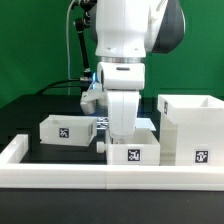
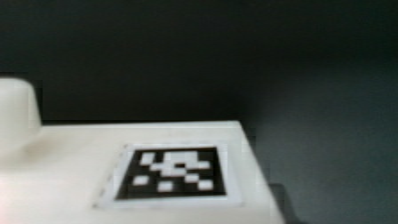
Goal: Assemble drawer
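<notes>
Ext. view: the gripper (image 1: 118, 137) is seen lowered straight down at the front-left corner of the front tray (image 1: 133, 155), approx. mid-scene. Its fingertips are hidden by the tray wall, so it cannot be told whether the jaws are apart, together or clamped on sth. The front tray is set just behind the border wall (image 1: 60, 178), tag turned to the camera. The drawer housing (image 1: 190, 128) is stood upright just beside it on the exterior view's right, open at the top, w/ a tag low on its front. The second tray (image 1: 66, 129) is placed farther back on the exterior view's left, apart from both, on the black table (image 1: 25, 115). Wrist view, blurred: a white surface (image 2: 71, 150) w/ a square tag (image 2: 175, 172) is shown close up; which part it belongs to cannot be told
</notes>
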`<state>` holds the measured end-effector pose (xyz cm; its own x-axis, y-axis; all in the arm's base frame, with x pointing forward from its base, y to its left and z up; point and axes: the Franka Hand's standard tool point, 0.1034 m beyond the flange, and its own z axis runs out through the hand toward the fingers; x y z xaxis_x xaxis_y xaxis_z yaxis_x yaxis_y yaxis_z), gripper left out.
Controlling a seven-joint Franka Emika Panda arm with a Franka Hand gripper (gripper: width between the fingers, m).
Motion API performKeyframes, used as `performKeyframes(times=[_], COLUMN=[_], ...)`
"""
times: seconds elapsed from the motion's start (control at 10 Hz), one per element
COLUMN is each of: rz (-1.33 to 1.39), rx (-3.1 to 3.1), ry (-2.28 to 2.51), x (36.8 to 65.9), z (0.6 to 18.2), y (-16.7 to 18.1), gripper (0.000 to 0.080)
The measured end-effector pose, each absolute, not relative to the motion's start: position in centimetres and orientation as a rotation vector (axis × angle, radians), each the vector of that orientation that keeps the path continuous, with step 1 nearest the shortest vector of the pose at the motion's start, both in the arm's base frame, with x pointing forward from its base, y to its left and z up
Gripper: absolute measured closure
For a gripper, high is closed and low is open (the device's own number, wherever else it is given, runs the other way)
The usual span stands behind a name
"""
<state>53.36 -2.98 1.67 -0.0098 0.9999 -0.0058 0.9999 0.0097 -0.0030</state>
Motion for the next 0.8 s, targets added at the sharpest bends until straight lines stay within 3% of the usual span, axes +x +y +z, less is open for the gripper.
performKeyframes(times=[0.8], rz=[0.007], rx=[2.240], ry=[2.191], x=[54.1], z=[1.5], y=[-2.2], gripper=[0.0758])
